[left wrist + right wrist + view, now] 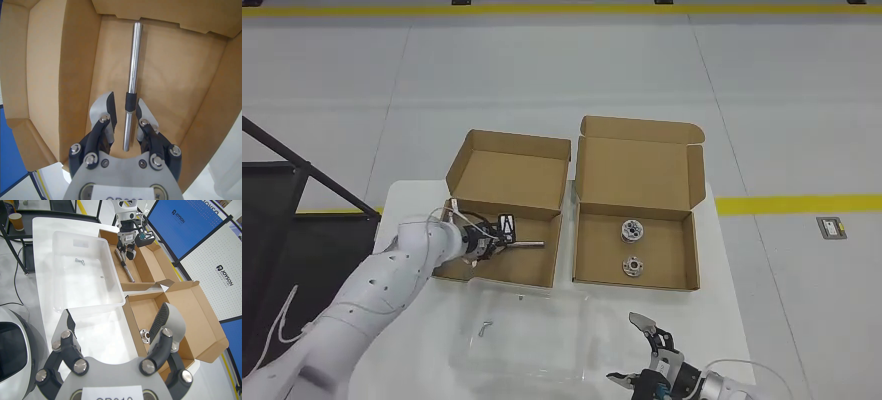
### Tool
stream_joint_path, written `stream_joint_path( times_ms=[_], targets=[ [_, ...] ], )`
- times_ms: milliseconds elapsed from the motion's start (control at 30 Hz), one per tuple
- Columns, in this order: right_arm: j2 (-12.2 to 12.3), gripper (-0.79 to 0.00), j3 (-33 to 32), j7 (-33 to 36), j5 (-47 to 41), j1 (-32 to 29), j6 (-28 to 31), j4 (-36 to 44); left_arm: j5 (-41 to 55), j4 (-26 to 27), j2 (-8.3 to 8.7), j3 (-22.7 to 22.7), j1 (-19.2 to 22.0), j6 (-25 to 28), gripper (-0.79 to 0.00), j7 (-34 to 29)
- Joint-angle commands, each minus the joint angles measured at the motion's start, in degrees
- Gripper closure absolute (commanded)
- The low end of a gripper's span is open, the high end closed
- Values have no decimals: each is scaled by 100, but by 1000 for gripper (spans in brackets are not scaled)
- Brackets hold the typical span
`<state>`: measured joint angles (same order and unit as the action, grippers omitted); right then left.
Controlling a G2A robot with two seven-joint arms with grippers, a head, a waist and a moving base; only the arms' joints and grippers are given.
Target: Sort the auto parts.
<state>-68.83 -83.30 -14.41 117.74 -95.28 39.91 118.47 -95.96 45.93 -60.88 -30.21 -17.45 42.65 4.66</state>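
Note:
A polished steel rod (135,62) with a black band lies flat on the floor of the left cardboard box (170,75). My left gripper (125,98) is above that box, open, one finger on each side of the band and neither touching it. The top view has this gripper (500,232) at the box's near-left part, with the rod (528,243) sticking out beyond it. My right gripper (117,310) hangs open and empty over the table's front right (637,352). Two flanged metal parts (632,231) (633,265) lie in the right box (682,262).
A clear plastic bin (562,345) stands in front of the boxes, holding two small bolts (80,261) and a tiny bit. Both box lids lie folded open at the back. A paper cup (16,221) sits on a side rack beyond the table.

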Motion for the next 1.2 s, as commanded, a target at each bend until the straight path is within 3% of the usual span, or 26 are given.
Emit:
stream_joint_path(
  times_ms=[0,167,300,367,467,533,600,700,1000,1167],
  targets=[
    [0,-785,0,0,0,0,1,0,1,-41,-2,-42,44,46,-289,190],
    [0,-785,0,0,0,0,1,0,-216,275,188,-309,102,153,-360,769],
    [0,-785,0,0,0,0,1,0,-618,1298,601,-708,-213,590,-394,1150],
    [0,-785,0,0,0,0,1,0,-814,2071,877,-1006,-570,946,-434,1180],
    [0,-785,0,0,0,0,1,0,-1067,3332,1297,-1518,-1273,1535,-606,1013],
    [0,-785,0,0,0,0,1,0,-1177,4042,1563,-1757,-1812,1535,-640,858],
    [0,-785,0,0,0,0,1,0,-1201,4643,1811,-1892,-2281,1535,-763,716],
    [0,-785,0,0,0,0,1,0,-1181,5198,2136,-1958,-2724,1535,-785,396],
    [0,-785,0,0,0,0,1,0,-1181,5198,2136,-1958,-2724,1535,-785,396],
    [0,-785,0,0,0,0,1,0,-1152,5140,2158,-1774,-2853,1535,-533,76]
  ],
)
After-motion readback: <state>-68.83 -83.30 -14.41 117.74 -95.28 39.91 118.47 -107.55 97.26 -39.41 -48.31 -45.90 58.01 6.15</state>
